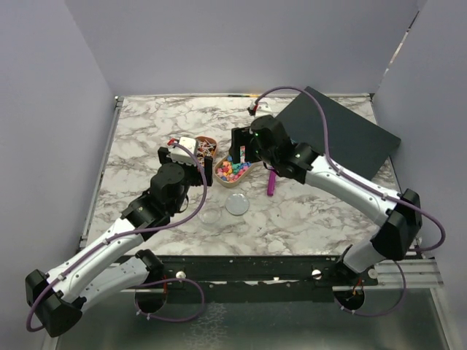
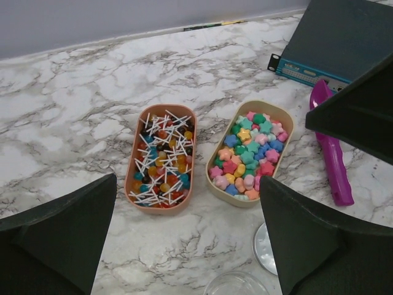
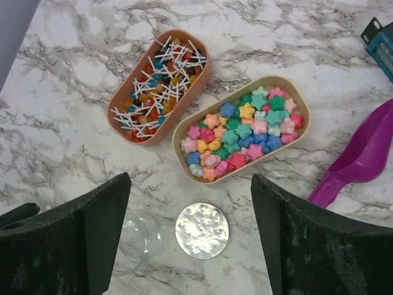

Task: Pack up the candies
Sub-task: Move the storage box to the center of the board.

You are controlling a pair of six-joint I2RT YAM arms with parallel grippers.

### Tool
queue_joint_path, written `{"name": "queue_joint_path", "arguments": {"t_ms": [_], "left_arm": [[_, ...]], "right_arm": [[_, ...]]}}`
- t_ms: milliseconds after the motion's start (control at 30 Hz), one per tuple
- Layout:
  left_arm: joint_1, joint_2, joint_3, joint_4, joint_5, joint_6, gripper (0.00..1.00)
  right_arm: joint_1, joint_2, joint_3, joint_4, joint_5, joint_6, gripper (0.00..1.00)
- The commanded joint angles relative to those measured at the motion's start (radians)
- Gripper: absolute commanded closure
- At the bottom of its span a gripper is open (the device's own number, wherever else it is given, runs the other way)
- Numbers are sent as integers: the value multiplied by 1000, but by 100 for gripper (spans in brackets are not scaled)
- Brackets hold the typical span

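Currently | candies [image 3: 245,135] ahead of both parted jaws | seemingly untouched

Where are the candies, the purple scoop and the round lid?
candies [image 3: 242,132], right wrist view, middle of the heap
purple scoop [image 3: 365,161], right wrist view, its bowl
round lid [image 3: 202,230], right wrist view, its centre

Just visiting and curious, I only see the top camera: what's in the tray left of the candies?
Observer: The pink tray holds thin white sticks tangled over small colourful bits.
Operator: And that purple stick nearby?
Observer: The right wrist view shows it is a purple scoop.
Operator: Are the jaws holding anything?
Observer: No, the wrist views show both arms' jaws open and empty.
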Motion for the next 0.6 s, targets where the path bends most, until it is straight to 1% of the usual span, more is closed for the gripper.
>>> {"name": "queue_joint_path", "arguments": {"t_ms": [0, 200, 333, 500, 567], "left_arm": [[4, -30, -13, 13, -76, -1, 1], [9, -40, -22, 20, -105, 2, 1], [8, -43, -28, 19, -111, -3, 1], [9, -41, -37, 22, -122, -7, 1], [8, -35, -36, 23, -123, -7, 1]], "right_arm": [[33, 109, 113, -107, 50, 52, 18], [48, 219, 186, -144, 50, 106, 23], [49, 331, 288, -204, 41, 160, 27], [49, 449, 391, -228, 88, 184, 33], [49, 502, 448, -259, 102, 191, 38]]}}
